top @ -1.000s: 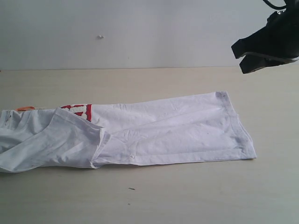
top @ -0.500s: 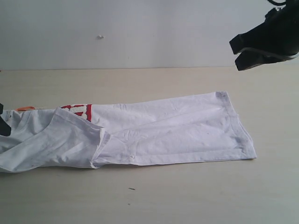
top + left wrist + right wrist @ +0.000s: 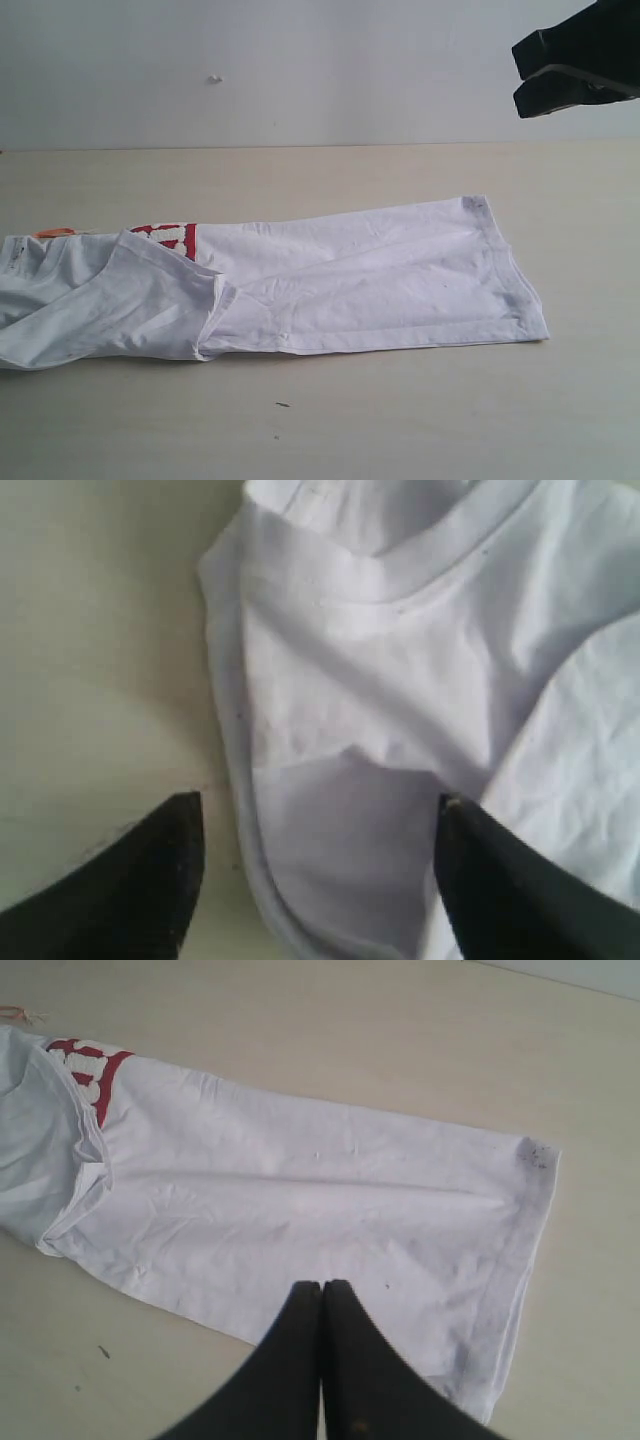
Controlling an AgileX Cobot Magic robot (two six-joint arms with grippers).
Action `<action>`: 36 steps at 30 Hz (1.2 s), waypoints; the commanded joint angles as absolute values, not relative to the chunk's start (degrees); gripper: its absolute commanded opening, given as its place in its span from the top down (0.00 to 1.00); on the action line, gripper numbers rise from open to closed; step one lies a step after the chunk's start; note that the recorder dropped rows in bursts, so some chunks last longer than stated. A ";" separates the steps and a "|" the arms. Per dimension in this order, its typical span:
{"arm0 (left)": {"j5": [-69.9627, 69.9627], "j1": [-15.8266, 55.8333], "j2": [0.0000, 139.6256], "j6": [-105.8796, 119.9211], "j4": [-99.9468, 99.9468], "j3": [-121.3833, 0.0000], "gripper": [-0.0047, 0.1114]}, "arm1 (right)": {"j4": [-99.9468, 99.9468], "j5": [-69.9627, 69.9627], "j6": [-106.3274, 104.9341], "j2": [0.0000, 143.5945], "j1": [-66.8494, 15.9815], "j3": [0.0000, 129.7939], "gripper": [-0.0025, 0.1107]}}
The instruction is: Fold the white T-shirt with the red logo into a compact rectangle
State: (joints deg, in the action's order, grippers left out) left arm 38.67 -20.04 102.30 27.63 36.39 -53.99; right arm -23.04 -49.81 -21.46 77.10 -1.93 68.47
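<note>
The white T-shirt [image 3: 360,285] lies folded lengthwise into a long strip across the table, hem to the right and a sleeve flap [image 3: 150,300] laid over its left part. Only the end of the red logo [image 3: 170,237] peeks out beside that flap, with the orange neck tag [image 3: 55,232] at the far left. My right gripper [image 3: 520,72] hangs shut high above the hem end; its wrist view shows the closed fingertips [image 3: 322,1288] over the shirt [image 3: 300,1200] and logo [image 3: 95,1070]. My left gripper [image 3: 318,805] is open, low over the collar [image 3: 440,550] end of the shirt [image 3: 400,660], and is out of the exterior view.
The pale wooden table [image 3: 420,420] runs past the shirt on all sides, with a white wall [image 3: 300,70] behind it. A small dark speck [image 3: 283,405] lies on the table in front of the shirt.
My right gripper has risen, staying shut. The left gripper showed at the exterior view's left edge half a second ago and has left that view. The shirt has not moved.
</note>
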 commanded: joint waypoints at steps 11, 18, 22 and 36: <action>36.76 -20.02 99.09 40.23 48.71 -54.06 0.46 | -21.81 -49.81 -22.47 76.79 -2.00 68.29 0.98; 34.13 -20.02 99.69 29.10 38.61 -52.70 0.40 | -22.05 -46.80 -22.47 76.89 -2.00 65.47 0.98; 33.92 -21.43 100.76 27.72 37.22 -53.03 0.39 | -23.02 -46.80 -22.47 76.78 -2.00 65.47 0.98; 38.36 -24.70 113.01 34.62 42.22 -63.81 0.39 | -24.86 -46.47 -22.47 76.78 -2.00 65.58 0.98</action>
State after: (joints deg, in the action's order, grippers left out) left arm 38.49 -24.41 110.33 34.09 42.22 -61.83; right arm -24.08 -47.22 -21.89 77.10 -1.93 65.63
